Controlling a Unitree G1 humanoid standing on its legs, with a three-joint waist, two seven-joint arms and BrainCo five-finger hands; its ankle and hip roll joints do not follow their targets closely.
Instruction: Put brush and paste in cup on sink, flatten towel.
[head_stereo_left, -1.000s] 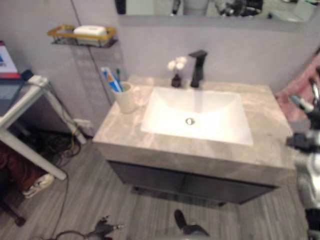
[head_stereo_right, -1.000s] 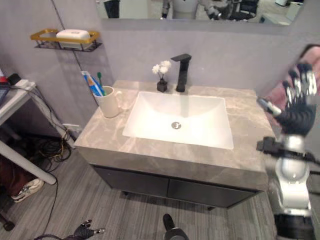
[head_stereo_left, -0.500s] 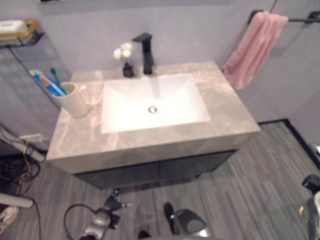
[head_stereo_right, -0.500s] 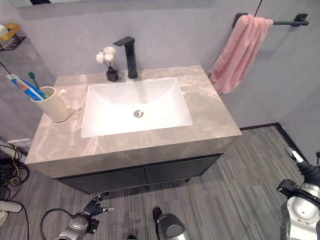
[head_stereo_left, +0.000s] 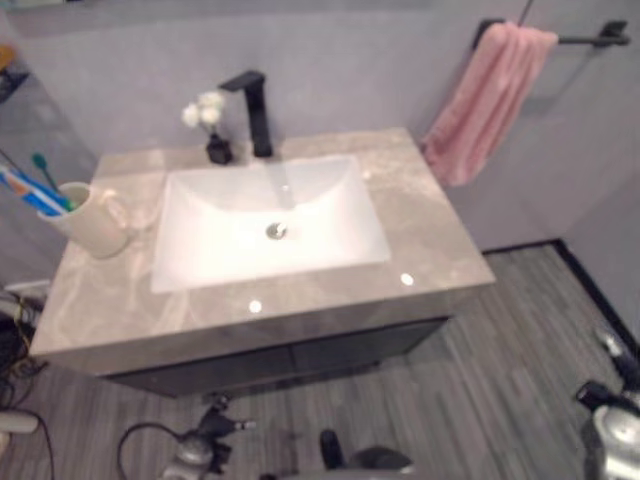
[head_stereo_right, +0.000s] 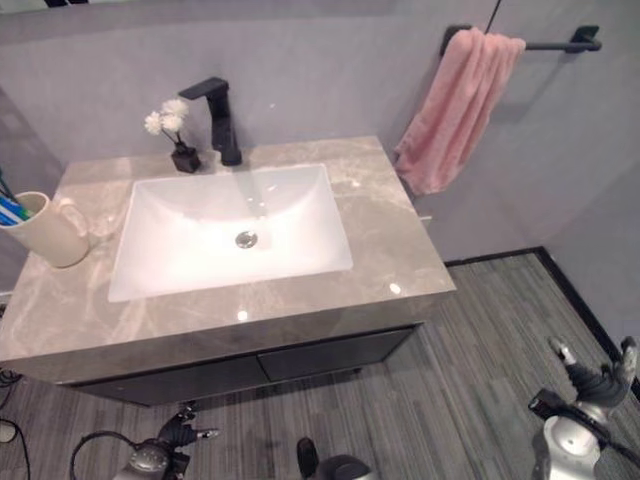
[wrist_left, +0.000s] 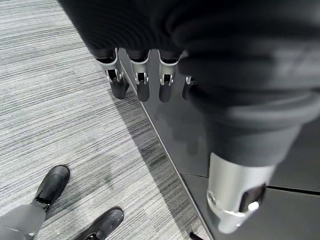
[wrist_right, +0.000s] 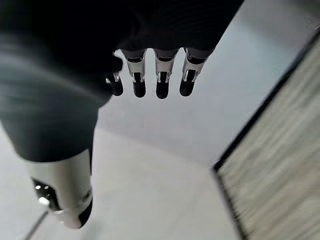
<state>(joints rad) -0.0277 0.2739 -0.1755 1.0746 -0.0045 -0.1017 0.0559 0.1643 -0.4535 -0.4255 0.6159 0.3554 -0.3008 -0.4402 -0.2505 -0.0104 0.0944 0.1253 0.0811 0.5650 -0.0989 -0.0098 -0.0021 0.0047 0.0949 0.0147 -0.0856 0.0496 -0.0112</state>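
A cream cup (head_stereo_left: 92, 217) stands on the left of the stone counter (head_stereo_left: 420, 225), with a blue paste tube (head_stereo_left: 22, 190) and a green brush (head_stereo_left: 48, 171) upright in it. A pink towel (head_stereo_right: 456, 108) hangs bunched over the left end of a black wall bar (head_stereo_right: 555, 44), right of the counter. My left hand (head_stereo_right: 172, 439) hangs low in front of the cabinet, open, its straight fingers (wrist_left: 141, 82) holding nothing. My right hand (head_stereo_right: 591, 381) is at about counter height out to the right, open and empty, fingers (wrist_right: 161, 82) straight.
A white basin (head_stereo_left: 268, 222) is set in the counter, with a black tap (head_stereo_left: 253, 108) and a small vase of white flowers (head_stereo_left: 208, 128) behind it. Dark cabinet doors (head_stereo_right: 250, 372) sit below. Grey plank floor (head_stereo_right: 470, 360) lies right of the cabinet.
The camera has swung right, bringing the towel and its bar into view. My right hand has dropped from beside the counter's right end to just above counter height. Cup, brush and paste are unmoved.
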